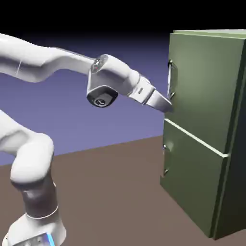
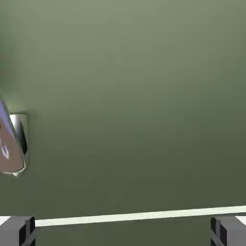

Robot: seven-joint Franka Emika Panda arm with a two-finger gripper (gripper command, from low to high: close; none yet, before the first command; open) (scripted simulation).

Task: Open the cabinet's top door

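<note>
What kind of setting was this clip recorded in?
A simulated robot workspace, apparently a rendered stand-in for a kitchen: a plain blue-violet backdrop, a bare brown floor-like surface, and a green two-door cabinet resembling a fridge.

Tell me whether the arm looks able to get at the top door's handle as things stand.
Probably yes: the gripper is open and close to the top door, with nothing visible between it and the handle, though it would likely need to shift sideways first.
</note>
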